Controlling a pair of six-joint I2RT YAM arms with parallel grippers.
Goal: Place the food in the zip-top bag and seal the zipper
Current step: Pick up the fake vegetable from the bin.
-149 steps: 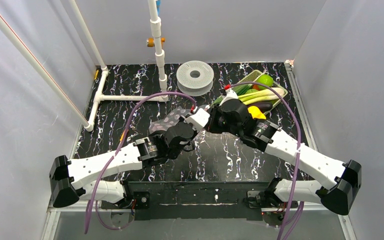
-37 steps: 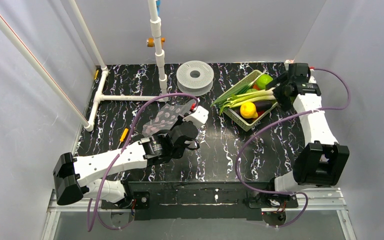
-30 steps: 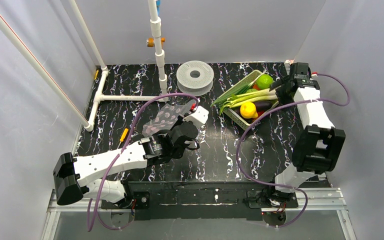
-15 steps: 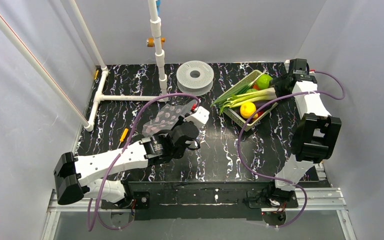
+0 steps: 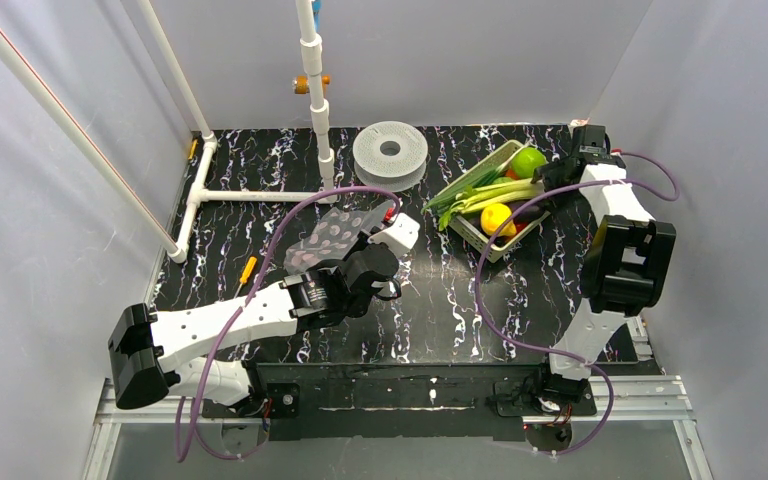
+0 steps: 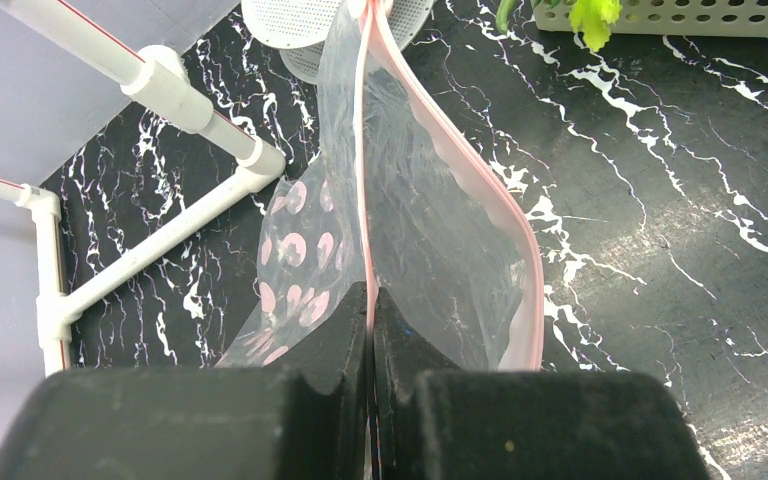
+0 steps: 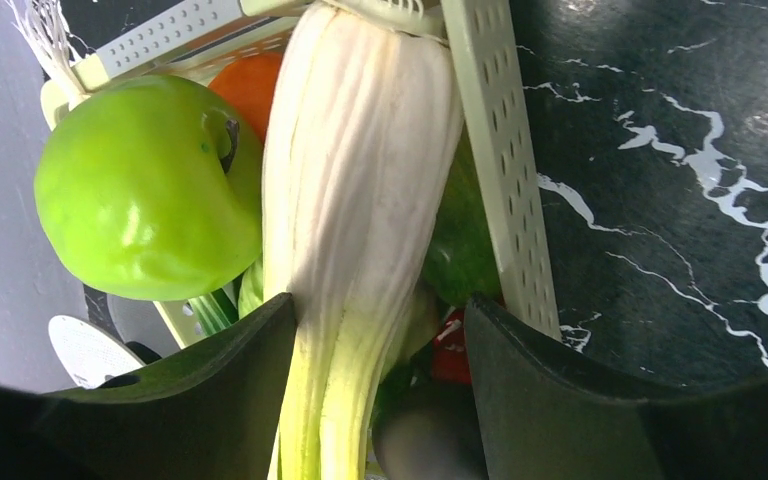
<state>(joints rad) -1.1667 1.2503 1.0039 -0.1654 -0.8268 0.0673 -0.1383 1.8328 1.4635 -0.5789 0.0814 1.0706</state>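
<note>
- The left fingers [image 6: 358, 325] are pressed together on the pink zipper [image 6: 363, 180]. They hold the zip-top bag [image 6: 430, 220] up by one side of its mouth, and the rest of the bag rests on the counter [image 6: 660, 220].
- The right fingers [image 7: 260, 350] are spread wide, one on each side of the fat white end of the long stalk [image 7: 360, 160]. They are not squeezing it yet.
- The stalk lies in the basket [image 7: 495, 170], right beside the green apple [image 7: 140, 190]. The yellow piece [image 5: 496, 218] is in the basket too. The basket is on the right side of the counter, well apart from the bag.
- I think the next job is to grab the stalk and carry it to the bag.
- The stalk is ribbed along its length. If the fingers close too near its end, it could slip out.
- The stalk is long and lies among the other things. Lifting it could drag the apple out or tip the basket.
- The bag's mouth looks narrow, because only one side is held. The long stalk could bump the edge and push the bag shut or away.
- If the left fingers let the zipper slide, the bag could flop down flat.
</note>
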